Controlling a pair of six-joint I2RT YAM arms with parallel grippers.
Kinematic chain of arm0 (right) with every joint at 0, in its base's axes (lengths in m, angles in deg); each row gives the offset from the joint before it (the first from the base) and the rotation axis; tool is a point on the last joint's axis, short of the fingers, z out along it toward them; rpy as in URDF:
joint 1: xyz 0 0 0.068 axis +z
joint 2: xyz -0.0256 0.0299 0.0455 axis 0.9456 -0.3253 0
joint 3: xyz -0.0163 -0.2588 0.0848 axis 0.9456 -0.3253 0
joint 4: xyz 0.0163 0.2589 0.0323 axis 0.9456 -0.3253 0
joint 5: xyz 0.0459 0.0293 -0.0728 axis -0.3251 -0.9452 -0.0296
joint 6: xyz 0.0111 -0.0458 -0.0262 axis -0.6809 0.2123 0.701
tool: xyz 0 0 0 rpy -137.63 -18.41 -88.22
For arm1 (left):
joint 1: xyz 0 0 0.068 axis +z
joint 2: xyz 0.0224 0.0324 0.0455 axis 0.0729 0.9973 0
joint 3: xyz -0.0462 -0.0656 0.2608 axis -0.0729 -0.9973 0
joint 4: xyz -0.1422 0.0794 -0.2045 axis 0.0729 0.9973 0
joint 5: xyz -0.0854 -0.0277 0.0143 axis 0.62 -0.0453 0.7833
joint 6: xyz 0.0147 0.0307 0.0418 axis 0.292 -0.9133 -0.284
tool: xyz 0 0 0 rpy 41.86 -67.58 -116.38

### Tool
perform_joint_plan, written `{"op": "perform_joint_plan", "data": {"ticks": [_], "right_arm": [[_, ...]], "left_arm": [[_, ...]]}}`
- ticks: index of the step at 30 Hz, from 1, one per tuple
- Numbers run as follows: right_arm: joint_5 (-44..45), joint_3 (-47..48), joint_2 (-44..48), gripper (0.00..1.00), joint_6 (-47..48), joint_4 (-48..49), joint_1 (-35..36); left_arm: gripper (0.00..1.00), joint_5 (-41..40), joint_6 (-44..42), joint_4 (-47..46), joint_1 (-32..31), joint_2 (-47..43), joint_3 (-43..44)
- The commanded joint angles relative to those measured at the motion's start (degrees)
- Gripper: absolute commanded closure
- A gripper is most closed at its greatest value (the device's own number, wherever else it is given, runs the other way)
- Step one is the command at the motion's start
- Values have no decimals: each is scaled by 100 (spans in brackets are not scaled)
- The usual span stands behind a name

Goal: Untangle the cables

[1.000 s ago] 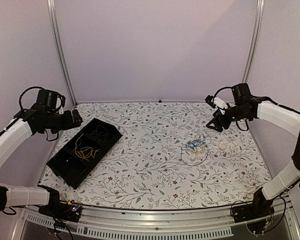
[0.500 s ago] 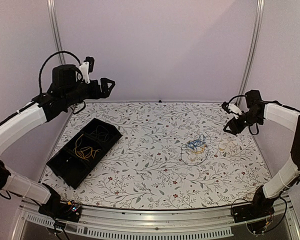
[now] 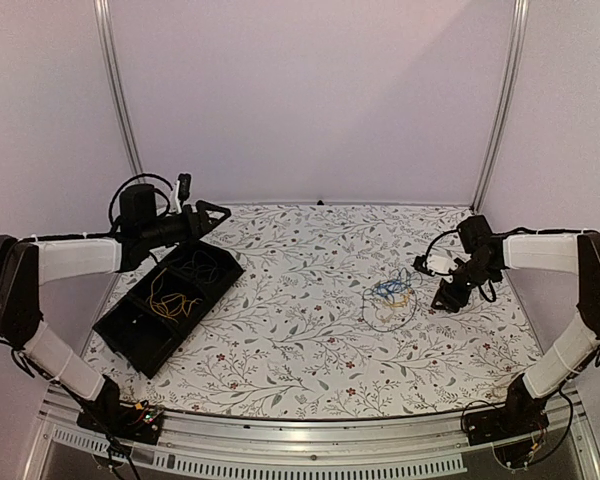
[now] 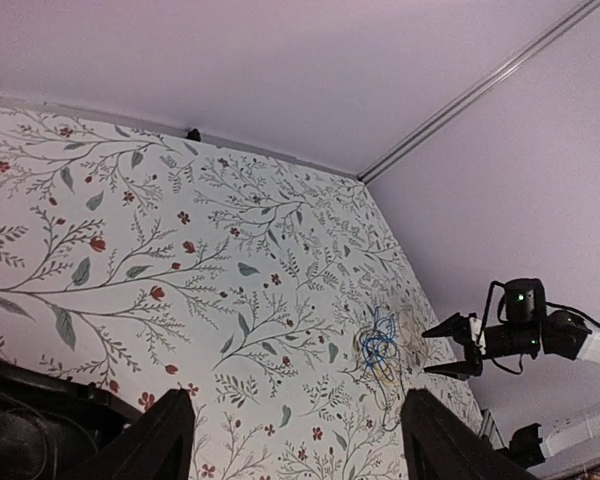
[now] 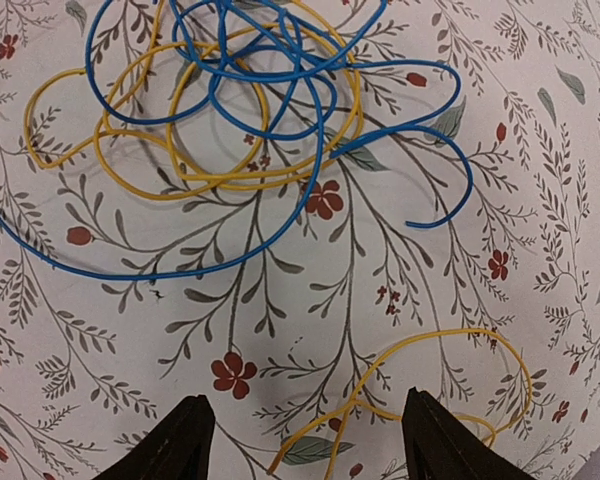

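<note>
Done so far: the black tray [image 3: 121, 352] at the left of the tabletop [image 3: 300, 350] holds a yellow cable [image 3: 170, 298] in its middle compartment and a dark cable [image 3: 202, 264] in its far one. Each lies apart from the other.
Near compartment: looks bare, though it is too dark to be sure.
Left to do: the knot [image 3: 390, 293] right of centre on the tabletop, where a blue cable [image 5: 280, 90] is looped through yellow loops [image 5: 180, 170], with a thin blue loop [image 3: 380, 318] on its near side.
Loose piece: a single yellow strand [image 5: 460, 332] lies just right of the knot, not crossing it.
Left fingers [image 4: 165, 440]: spread apart with nothing between them, raised over the far end of the tray and facing across towards the knot.
Right fingers [image 5: 195, 440]: spread apart and empty, low over the tabletop just right of the knot, above the loose yellow strand.
Progress: I judge it under halfway; two cables are sorted, and the main knot is unpicked.
</note>
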Motion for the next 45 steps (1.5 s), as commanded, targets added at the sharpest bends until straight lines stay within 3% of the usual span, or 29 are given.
{"op": "perform_joint_plan", "data": {"ticks": [1,4,7,11,13,15,19,23,30,33,36,41,45], "right_arm": [[318,0,-245,31,52,462,92],[709,22,-401,34,-129,720,110],[830,21,-491,44,-246,809,119],[653,23,-413,72,-304,788,113],[578,63,-361,91,-357,739,117],[489,121,-264,100,-418,686,107],[221,346,52,100,-519,382,117],[-518,905,593,100,-706,-496,112],[-2170,1606,1464,100,-648,-1648,224],[-2632,1970,1456,100,-603,-2052,376],[-3085,2285,1385,100,-610,-2302,580],[-3558,2831,1235,100,-635,-2693,824],[-3774,3089,1182,100,-624,-2877,901]], "left_arm": [[28,72,-685,76,-389,-361,330],[28,-39,-859,259,-529,-397,408],[29,10,-862,258,-600,-409,420],[32,55,-870,249,-655,-399,423],[32,42,-889,249,-691,-404,416],[32,-57,-948,308,-744,-404,432],[28,-589,-1300,457,-1080,-456,427],[28,-1403,-2169,347,-1921,-634,280],[25,-2464,-2891,-966,-3568,-719,-136],[22,-3090,-3362,-1852,-4236,-291,-137],[20,-3181,-3767,-2535,-4741,454,209],[18,-3258,-4377,-2435,-5278,1873,1567],[16,-3418,-4401,-2331,-5361,2769,2422]]}}
